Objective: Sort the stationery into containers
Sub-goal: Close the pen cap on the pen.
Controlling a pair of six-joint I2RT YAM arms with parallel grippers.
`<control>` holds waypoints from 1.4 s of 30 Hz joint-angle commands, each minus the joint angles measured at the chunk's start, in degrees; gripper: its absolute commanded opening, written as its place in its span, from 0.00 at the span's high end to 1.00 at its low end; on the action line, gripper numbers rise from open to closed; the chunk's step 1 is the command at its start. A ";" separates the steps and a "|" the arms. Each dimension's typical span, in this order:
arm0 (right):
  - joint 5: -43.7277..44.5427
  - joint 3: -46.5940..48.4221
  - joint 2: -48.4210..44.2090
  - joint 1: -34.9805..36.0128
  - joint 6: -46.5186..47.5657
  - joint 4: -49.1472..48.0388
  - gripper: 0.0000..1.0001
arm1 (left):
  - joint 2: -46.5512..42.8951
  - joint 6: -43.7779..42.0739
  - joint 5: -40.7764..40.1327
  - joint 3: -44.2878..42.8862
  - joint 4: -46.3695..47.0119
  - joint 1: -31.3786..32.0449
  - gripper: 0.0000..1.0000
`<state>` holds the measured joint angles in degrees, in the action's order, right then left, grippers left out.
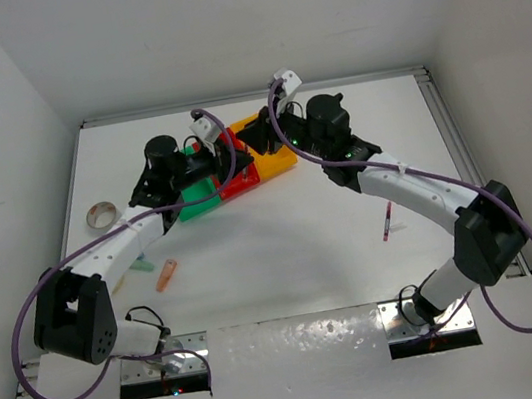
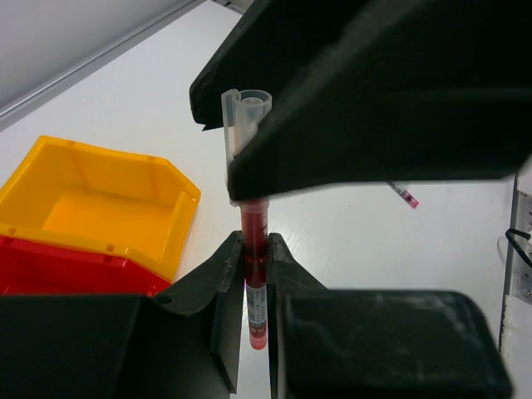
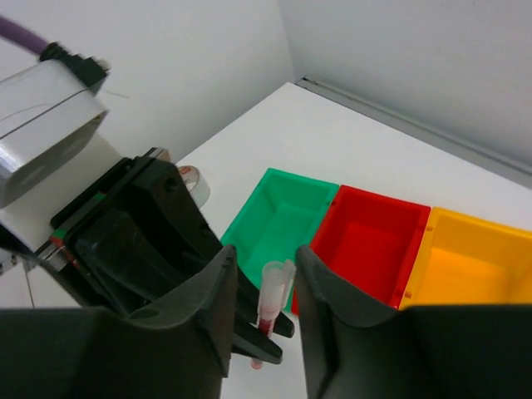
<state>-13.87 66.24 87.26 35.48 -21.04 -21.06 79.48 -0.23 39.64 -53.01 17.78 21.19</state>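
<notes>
The row of three joined open plastic bins [image 1: 243, 181] sits toward the far side of the white table [image 1: 285, 257], with the green bin [image 3: 287, 212] at its left end, the red bin [image 3: 374, 237] in the middle and the yellow bin [image 3: 478, 266] at its right end. Both arms reach in over this row. The left gripper [image 2: 253, 245] has its jaws clamped on the lower part of a thin red pen with a clear cap [image 2: 253, 218]. The pen is held in the air close above the row, but which bin lies under it cannot be told. The right gripper [image 3: 264, 264] stands at the capped end of the same pen. Its jaws are parted, one finger on each side of the cap, and a gap shows on at least one side. A clear tape roll ring [image 1: 100, 216] lies on the table to the left of the row, well apart from the green bin. A stubby teal stick [image 1: 142, 266] and a stubby orange stick [image 1: 166, 274] lie near each other on the near side of the row, off its left end. A second thin red pen [image 1: 387, 222] lies well apart from the row, on the near side beyond its right end. Purple cables [image 1: 20, 340] loop along both arms.
</notes>
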 commanded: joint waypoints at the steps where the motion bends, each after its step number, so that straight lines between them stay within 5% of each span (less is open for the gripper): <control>1: -0.99 2.32 0.63 0.37 -2.34 -3.72 0.69 | -2.23 -0.39 0.18 0.10 2.52 0.61 1.00; 9: -0.55 -1.37 1.68 0.29 -4.71 -4.69 1.00 | -2.49 4.09 0.26 -1.65 6.56 0.52 1.00; 25: 16.94 -19.65 3.09 9.51 3.55 -7.59 1.00 | -1.88 6.74 -3.16 -4.64 12.01 -1.94 1.00; 40: 14.57 -16.67 3.18 9.51 3.98 -6.54 1.00 | -2.23 4.19 -0.18 -3.24 8.07 -1.42 1.00; 42: 14.22 -15.27 2.65 9.34 3.99 -6.45 0.91 | -2.66 3.23 1.40 -2.19 6.31 -0.89 1.00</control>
<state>5.74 52.01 87.55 42.87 -18.76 -41.93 79.96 4.08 40.69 -52.80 12.05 20.58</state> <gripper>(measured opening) 0.152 0.100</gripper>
